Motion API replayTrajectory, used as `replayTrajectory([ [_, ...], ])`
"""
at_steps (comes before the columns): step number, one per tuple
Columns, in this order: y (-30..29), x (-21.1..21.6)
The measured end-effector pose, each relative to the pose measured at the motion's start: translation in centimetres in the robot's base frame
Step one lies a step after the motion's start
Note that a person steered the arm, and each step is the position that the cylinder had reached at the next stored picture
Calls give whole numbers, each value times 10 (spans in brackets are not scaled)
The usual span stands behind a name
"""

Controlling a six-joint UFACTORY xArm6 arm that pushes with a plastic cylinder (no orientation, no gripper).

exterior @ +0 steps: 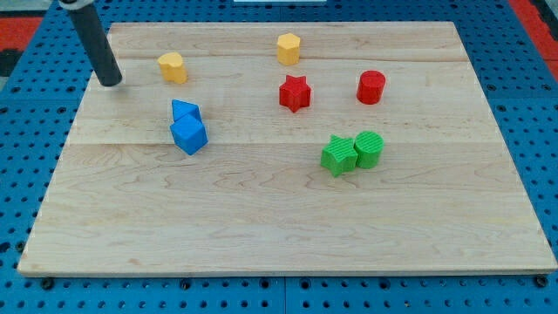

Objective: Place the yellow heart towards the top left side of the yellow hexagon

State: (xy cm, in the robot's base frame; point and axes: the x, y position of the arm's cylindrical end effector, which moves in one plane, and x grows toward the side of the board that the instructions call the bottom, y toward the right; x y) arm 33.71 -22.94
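The yellow heart [173, 67] lies near the board's top left. The yellow hexagon [289, 48] lies near the top middle, well to the heart's right and slightly higher. My tip [111, 83] rests on the board at the far left, to the left of the yellow heart and a little below it, with a clear gap between them.
Two blue blocks [187, 127] touch each other below the heart. A red star [295, 92] and a red cylinder [370, 87] lie below the hexagon. A green star [338, 155] and a green cylinder [369, 148] touch at the middle right. The wooden board [261, 227] lies on a blue pegboard.
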Motion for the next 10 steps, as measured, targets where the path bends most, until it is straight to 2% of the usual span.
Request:
replayTrajectory([
  [1,104,-45],
  [2,192,-71],
  [3,135,-30],
  [4,50,-45],
  [5,57,-107],
  [6,143,-131],
  [7,218,-123],
  [8,190,-124],
  [9,120,-125],
  [10,83,-98],
])
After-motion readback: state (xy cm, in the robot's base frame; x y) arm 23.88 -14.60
